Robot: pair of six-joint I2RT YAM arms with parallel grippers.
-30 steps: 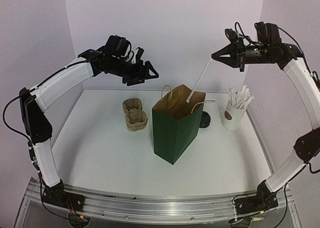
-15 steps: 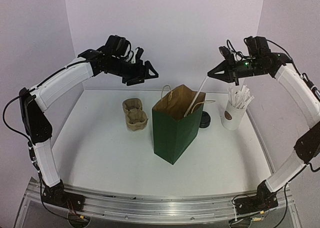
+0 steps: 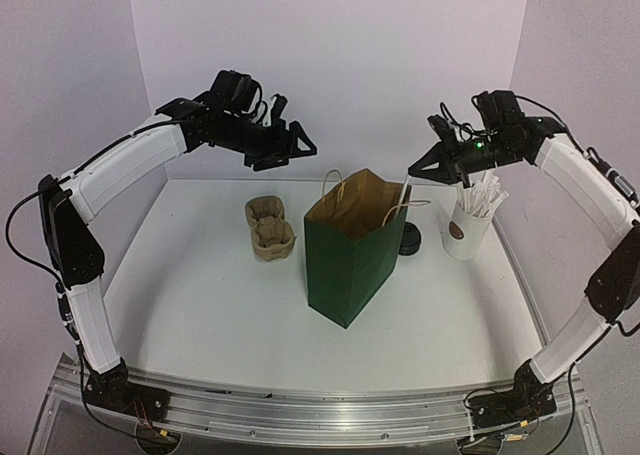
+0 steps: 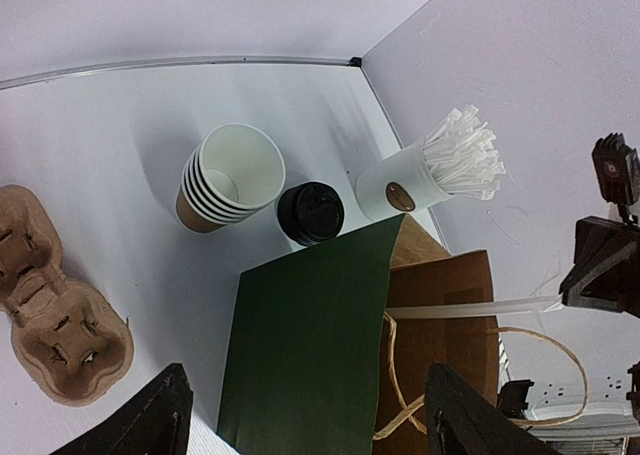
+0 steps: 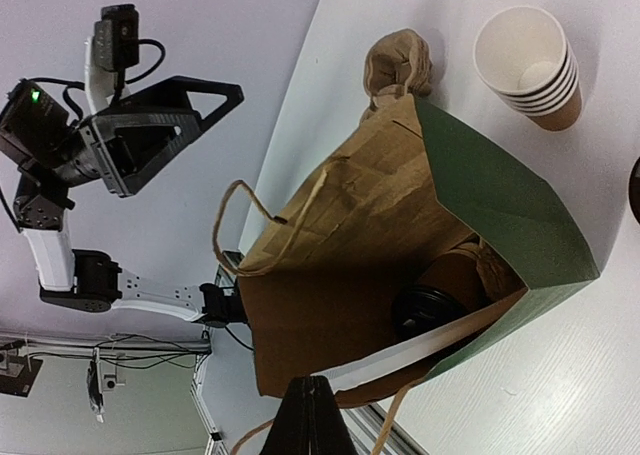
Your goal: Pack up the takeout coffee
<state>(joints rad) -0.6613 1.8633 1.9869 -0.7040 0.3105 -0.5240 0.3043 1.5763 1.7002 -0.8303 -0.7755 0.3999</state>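
two yam arms, bolted to an aluminium rail (image 3: 300,407) at the near edge of a white table (image 3: 200,305).

item 1, mid-table: green paper bag (image 3: 345,250), upright, mouth open, kraft-brown inside, twisted paper handles at the rim.

item 2, inside the bag: takeout coffee (image 5: 428,313), a brown kraft cup with its black domed lid on. it sits at the bottom of the bag, as seen from the right wrist view, and is hidden from the top view.

item 3, at the bag mouth: white paper-wrapped stick (image 5: 420,347), slanting. its lower end is inside the bag, close by the coffee's lid. its upper end is pinched in the right gripper (image 3: 411,171), jaws closed on it just above the bag's far right corner.

item 4, left of the bag: moulded pulp cup-carrier tray (image 3: 270,229), flat on the table, apart from the bag.

item 5, behind the bag: loose black lid (image 4: 310,213), just beside the bag's far side. next to it is a stack of brown kraft cups (image 4: 225,180), white inside, mouths up.

item 6, right of the loose lid: white cup (image 3: 468,230) with a brown round logo, full of white wrapped sticks, near the right wall.

item 7, overhead: left gripper (image 3: 290,155), jaws spread wide, holding nothing. it hangs high beyond the tray and points toward the bag.
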